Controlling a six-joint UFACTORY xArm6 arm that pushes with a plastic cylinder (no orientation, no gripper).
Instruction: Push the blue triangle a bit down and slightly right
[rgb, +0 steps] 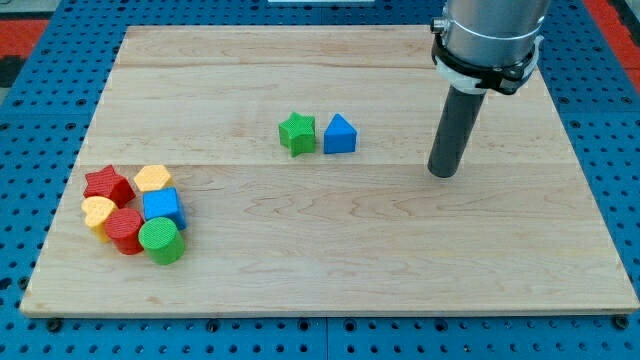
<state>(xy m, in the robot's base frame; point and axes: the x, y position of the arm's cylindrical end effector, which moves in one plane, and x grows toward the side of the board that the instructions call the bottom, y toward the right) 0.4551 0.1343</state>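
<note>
The blue triangle (340, 135) sits near the middle of the wooden board (330, 260), touching or almost touching a green star (297, 133) on its left. My tip (441, 174) rests on the board well to the right of the blue triangle and a little lower in the view. The dark rod rises from it to the arm at the view's top right.
A cluster of blocks lies at the view's lower left: a red star (108, 184), a yellow hexagon (153, 178), a blue cube (163, 208), a yellow block (98, 213), a red cylinder (125, 230) and a green cylinder (161, 241).
</note>
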